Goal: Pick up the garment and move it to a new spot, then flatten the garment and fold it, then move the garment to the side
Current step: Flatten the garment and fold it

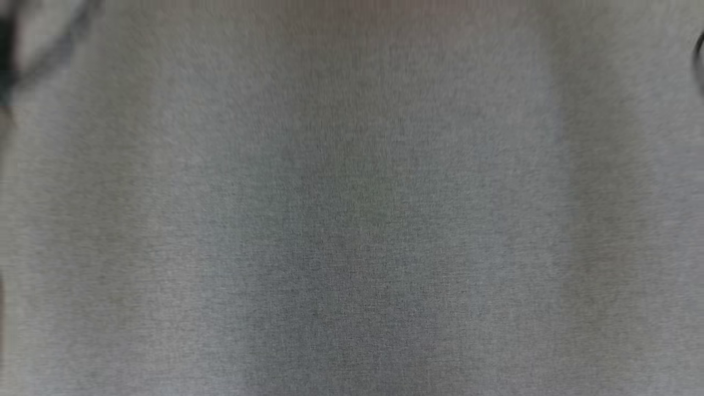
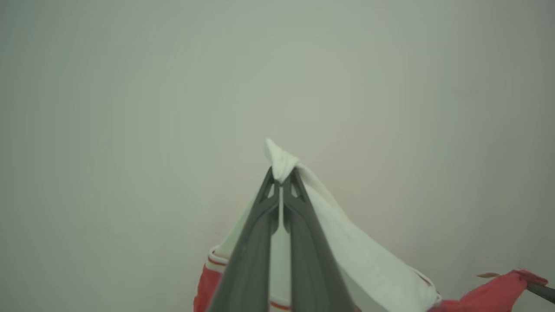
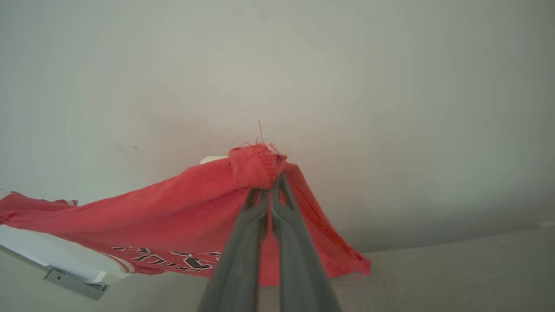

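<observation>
Holds the garment (image 2: 368, 260) up by two corners, stretched between both tools; pinches a bunched white corner in the left tool (image 2: 282, 175), fingers pressed fully together on the cloth, a small tuft poking out past the tips; from there, in the left wrist view, white fabric with thin red piping sloping down to the right, turning red at the lower right edge, where a dark finger tip grips a red corner; clamps a frayed red hem corner in the right tool (image 3: 271, 186), likewise closed tight, loose threads sticking up above the tips; in the right wrist view, red cloth falling away on both sides of those fingers, black-and-white lettering (image 3: 173, 255) along its lower edge at the left; behind it all, a plain pale background; below the garment at the lower left, a white panel (image 3: 47, 255) with a metal bracket; in the head view, a blurred close-up of grey woven fabric (image 1: 352, 220), too soft to identify, and a dark smear (image 1: 8, 49) at the upper left corner.
</observation>
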Tool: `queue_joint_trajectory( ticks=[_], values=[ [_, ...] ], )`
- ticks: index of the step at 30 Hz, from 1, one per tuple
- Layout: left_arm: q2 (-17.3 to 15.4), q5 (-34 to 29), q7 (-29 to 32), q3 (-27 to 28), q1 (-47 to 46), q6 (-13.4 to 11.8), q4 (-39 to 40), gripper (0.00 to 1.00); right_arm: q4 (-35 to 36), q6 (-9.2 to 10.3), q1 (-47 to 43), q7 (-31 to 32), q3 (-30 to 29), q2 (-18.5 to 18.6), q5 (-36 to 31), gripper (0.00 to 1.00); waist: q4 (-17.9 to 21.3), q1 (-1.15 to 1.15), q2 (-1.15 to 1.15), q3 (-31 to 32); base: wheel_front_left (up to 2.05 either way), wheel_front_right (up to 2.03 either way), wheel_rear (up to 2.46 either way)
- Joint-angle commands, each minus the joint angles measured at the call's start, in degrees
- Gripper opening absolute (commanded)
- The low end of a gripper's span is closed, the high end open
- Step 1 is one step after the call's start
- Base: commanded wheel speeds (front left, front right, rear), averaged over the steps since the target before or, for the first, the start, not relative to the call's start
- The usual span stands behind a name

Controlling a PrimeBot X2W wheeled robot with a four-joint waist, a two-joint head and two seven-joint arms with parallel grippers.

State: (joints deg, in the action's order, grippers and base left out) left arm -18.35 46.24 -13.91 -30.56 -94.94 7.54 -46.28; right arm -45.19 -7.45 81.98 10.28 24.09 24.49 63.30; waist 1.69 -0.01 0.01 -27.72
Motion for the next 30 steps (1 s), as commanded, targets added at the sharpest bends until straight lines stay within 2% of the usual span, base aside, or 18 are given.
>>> queue_joint_trajectory(
  ticks=[1, 3, 5, 7, 12, 14, 17, 21, 26, 28, 30],
  values=[
    [-1.5, 1.8, -0.7, 0.1, 7.2, -0.2, 3.2, 0.0, 2.4, -0.05, -5.9, -0.7, 0.9, 1.0, 1.7, 0.0, 0.3, 0.01, -0.01, 6.1, 0.0, 0.0, 0.0],
    [-2.0, 2.9, -0.9, 1.2, 10.8, -0.2, 5.2, 0.0, 4.0, -0.05, -9.2, -1.0, 1.4, 1.8, 2.6, 0.0, 0.1, 0.01, -0.01, 7.2, 0.0, 0.0, 0.0],
    [-3.1, 4.4, -1.1, 2.6, 18.9, -0.8, 9.4, 0.0, 7.2, -0.05, -16.0, -1.3, 2.1, 2.6, 4.7, 0.0, 0.2, 0.01, -0.01, 9.4, 0.0, 0.0, 0.0],
    [-4.0, 5.2, -1.2, 4.2, 27.6, -2.6, 15.0, 0.0, 10.8, -0.05, -22.6, -1.9, 3.0, 3.9, 6.0, 0.0, 0.0, 0.01, -0.01, 11.3, 0.0, 0.0, 0.0],
    [-5.0, 5.5, -1.3, 8.3, 51.2, -9.6, 30.3, 0.0, 19.9, -0.05, -40.0, -3.3, 5.8, 6.7, 7.7, 0.0, -0.6, 0.01, -0.01, 14.5, 0.0, 0.0, 0.0],
    [-4.1, 5.5, -1.3, 10.6, 60.2, -12.0, 34.7, 0.0, 22.8, -0.05, -46.0, -4.2, 6.7, 7.8, 7.3, 0.0, -0.8, 0.01, -0.01, 15.6, 0.0, 0.0, 0.0],
    [-2.7, 4.2, -1.3, 12.9, 72.1, -14.1, 39.0, 0.0, 25.9, -0.05, -53.8, -5.0, 8.2, 8.5, 6.6, 0.0, -0.9, 0.01, -0.01, 16.8, 0.0, 0.0, 0.0],
    [1.1, 3.4, -1.3, 15.1, 84.5, -15.1, 42.2, 0.0, 28.1, -0.05, -61.9, -6.2, 10.1, 9.5, 3.9, 0.0, -0.9, 0.01, -0.01, 18.0, 0.0, 0.0, 0.0],
    [5.0, -1.4, -1.3, 18.0, 95.4, -15.3, 40.3, 0.0, 27.5, -0.05, -70.0, -7.7, 11.8, 9.0, 0.1, 0.0, -1.3, 0.01, -0.01, 19.2, 0.0, 0.0, 0.0],
    [6.9, -4.4, -1.3, 19.9, 100.1, -14.7, 38.8, 0.0, 26.9, -0.05, -73.1, -9.3, 12.0, 9.2, -2.8, 0.0, -1.4, 0.01, -0.01, 20.0, 0.0, 0.0, 0.0],
    [7.4, -6.1, -1.3, 21.7, 102.1, -13.7, 37.2, 0.0, 26.5, -0.05, -75.1, -10.1, 11.7, 9.1, -4.1, 0.0, -1.7, 0.01, -0.01, 20.7, 0.0, 0.0, 0.0]
  ],
)
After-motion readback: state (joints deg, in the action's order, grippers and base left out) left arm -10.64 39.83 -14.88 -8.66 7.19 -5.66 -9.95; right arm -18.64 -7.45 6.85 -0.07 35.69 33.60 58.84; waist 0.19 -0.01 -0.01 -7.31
